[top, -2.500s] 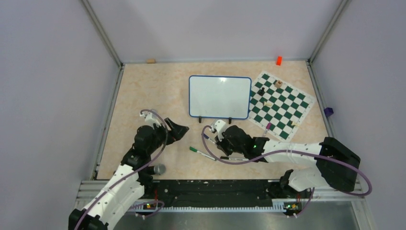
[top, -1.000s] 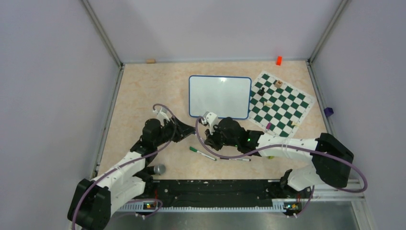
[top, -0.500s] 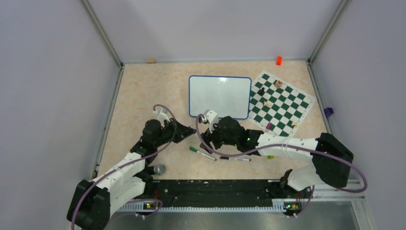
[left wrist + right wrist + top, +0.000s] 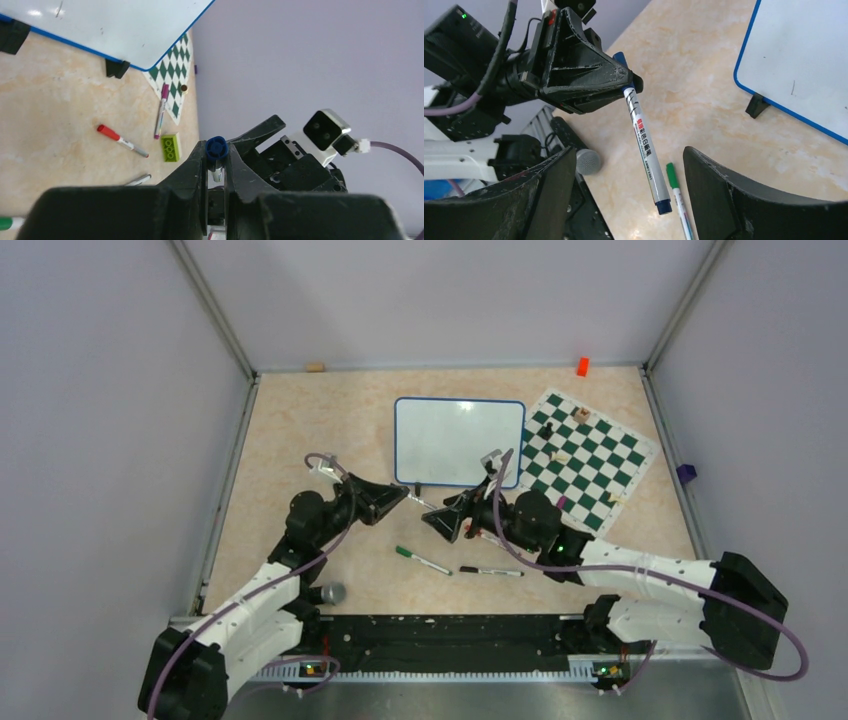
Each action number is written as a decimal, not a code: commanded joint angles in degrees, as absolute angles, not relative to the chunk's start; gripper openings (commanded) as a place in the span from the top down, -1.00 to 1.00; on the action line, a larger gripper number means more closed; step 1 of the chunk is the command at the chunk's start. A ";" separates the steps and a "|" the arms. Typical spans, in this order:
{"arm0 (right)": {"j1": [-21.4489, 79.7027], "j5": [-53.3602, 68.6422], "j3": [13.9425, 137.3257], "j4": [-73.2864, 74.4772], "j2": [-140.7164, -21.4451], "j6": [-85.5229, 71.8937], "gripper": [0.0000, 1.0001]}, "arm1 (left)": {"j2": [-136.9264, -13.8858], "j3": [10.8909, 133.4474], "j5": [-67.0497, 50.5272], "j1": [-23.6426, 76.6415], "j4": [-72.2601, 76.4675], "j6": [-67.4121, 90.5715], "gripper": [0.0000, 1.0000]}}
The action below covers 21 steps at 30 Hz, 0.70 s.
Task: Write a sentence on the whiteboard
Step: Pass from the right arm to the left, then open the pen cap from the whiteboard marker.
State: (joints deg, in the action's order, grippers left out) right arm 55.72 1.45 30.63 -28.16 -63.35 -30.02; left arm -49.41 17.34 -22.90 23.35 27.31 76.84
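Propped on black feet: whiteboard, glossy, w/ one tiny dark tick. Just in front of its near edge, pinched by cap end in left gripper: blue marker, slanting down. Opposite, also in front of whiteboard: right gripper, fingers spread wide, touching nothing. Farther in front: green marker, lying flat.

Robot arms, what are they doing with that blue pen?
The left gripper is pinching a blue pen by one end and holding it up above the table. The right gripper is open and faces the pen's free end, not gripping it. It may be about to take the pen or pull its cap, though that is a guess. The whiteboard behind them has no words on it yet. A green pen and another pen lie on the table nearby.
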 commanded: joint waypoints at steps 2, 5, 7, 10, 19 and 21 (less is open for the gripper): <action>54.90 2.00 32.78 -36.74 -63.53 -39.25 -0.50 | -47.74 18.67 -20.91 23.29 34.19 83.46 1.00; 54.84 2.88 32.70 -40.15 -64.46 -42.12 -0.39 | -47.68 19.15 -21.19 23.29 34.24 85.09 1.00; 54.86 3.26 33.01 -41.60 -65.46 -43.97 -0.35 | -47.67 19.08 -21.58 23.28 35.15 86.26 1.00; 54.89 3.52 33.43 -43.39 -66.95 -45.41 -0.26 | -47.78 19.28 -22.62 23.29 36.07 87.04 1.00; 54.85 3.76 35.60 -44.19 -69.80 -46.05 0.02 | -46.97 20.07 -23.45 23.46 34.75 87.91 1.00; 54.85 3.92 35.70 -45.01 -70.18 -46.15 0.09 | -46.99 20.10 -23.70 23.47 34.28 87.52 1.00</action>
State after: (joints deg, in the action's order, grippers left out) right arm 55.20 3.03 32.71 -40.71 -69.54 -45.25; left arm -48.18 17.69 -22.72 23.35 32.91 87.61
